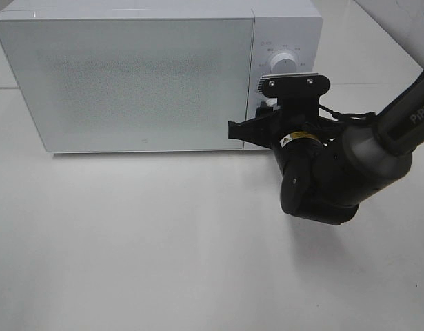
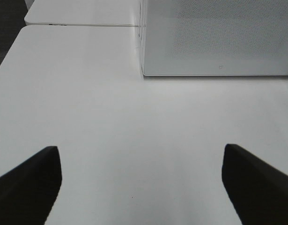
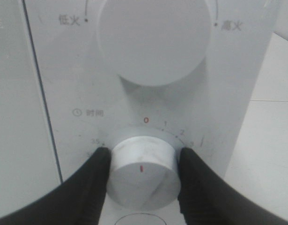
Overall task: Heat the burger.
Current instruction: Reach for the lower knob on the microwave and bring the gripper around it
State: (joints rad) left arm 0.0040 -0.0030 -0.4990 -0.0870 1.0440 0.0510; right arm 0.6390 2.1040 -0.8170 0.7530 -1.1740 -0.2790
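White microwave (image 1: 129,76) sits door-shut, the burger unseen and presumably inside, as the right jaws pinch its timer knob (image 3: 143,173) and the left jaws hang spread above the surface (image 2: 134,117): time-setting seemingly in hand, calling next for a steady twist.

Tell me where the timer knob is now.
In the right wrist view, the timer knob sits on the microwave front, right of its door, below the larger power knob; the right pincer grips it from both sides.
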